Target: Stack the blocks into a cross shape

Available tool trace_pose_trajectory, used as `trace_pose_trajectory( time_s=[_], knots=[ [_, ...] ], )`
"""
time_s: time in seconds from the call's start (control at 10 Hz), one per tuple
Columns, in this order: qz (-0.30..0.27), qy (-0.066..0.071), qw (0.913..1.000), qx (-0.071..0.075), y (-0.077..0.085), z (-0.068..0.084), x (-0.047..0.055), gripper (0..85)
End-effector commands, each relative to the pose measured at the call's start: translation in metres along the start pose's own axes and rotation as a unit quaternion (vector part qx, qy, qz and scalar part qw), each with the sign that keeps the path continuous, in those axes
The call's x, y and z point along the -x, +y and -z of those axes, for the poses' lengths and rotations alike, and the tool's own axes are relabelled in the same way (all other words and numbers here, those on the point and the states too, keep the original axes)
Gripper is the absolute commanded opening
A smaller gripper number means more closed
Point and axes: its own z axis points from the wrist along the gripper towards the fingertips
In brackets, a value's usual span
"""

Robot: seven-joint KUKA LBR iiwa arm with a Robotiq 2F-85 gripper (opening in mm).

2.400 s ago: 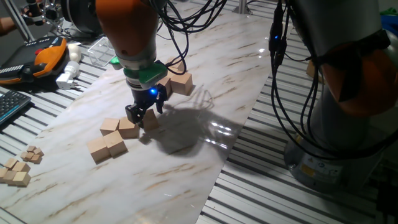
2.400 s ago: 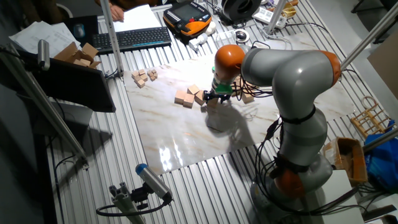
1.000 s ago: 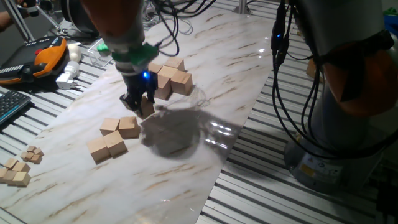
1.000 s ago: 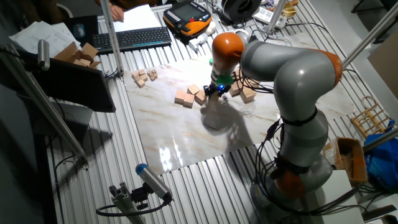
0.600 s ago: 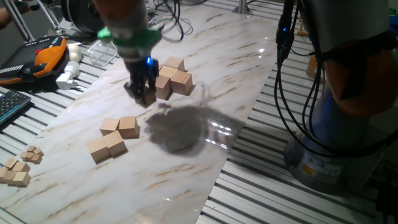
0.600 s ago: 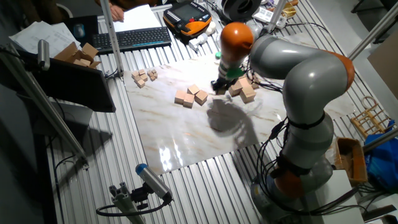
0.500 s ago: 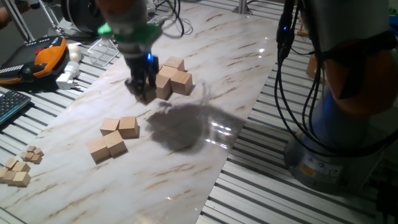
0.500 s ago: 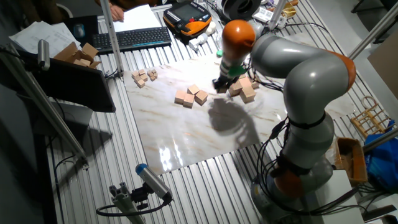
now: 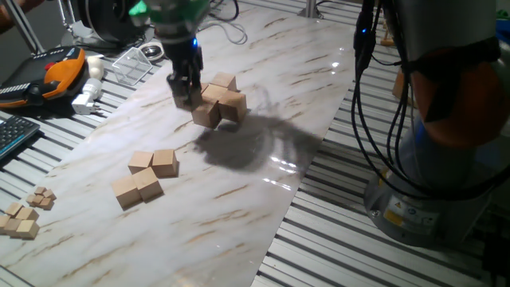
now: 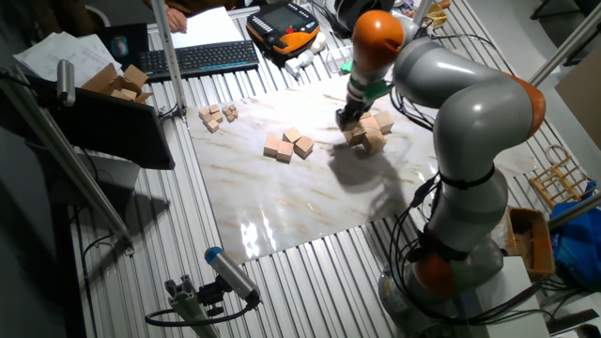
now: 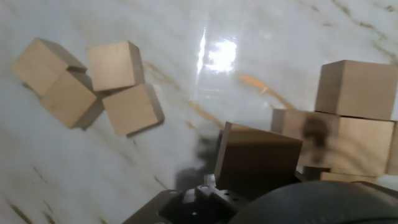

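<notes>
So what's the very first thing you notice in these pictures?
The big grey and orange robot arm leaning over the marble board grabs the eye first. Its end effector holds a wooden block beside a little pile of blocks at the board's far end. Four more blocks sit together nearer the front, and some tinier cubes lie on the board near its edge.

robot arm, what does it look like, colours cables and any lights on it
The arm has smooth grey links with orange joint bands. Near the wrist sits a green ring, below it a small blue light, then a dark end effector with two fingers. Black cables hang along the body.
</notes>
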Motion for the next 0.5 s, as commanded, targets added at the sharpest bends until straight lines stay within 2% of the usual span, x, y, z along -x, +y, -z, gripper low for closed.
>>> trace_pose_trajectory(
  time_s=[0.0, 0.2, 0.3, 0.4],
  knots=[
    [0.022, 0.000, 0.9998, 0.000, -0.0301, 0.0021, -0.0082, 0.0],
    [0.024, 0.007, 0.9995, 0.016, -0.0276, 0.0024, -0.0070, 0.0],
    [0.015, 0.014, 0.9996, 0.019, -0.0276, 0.0024, -0.0070, 0.0],
    [0.002, 0.015, 0.9998, 0.014, -0.0276, 0.0024, -0.0070, 0.0]
  ],
)
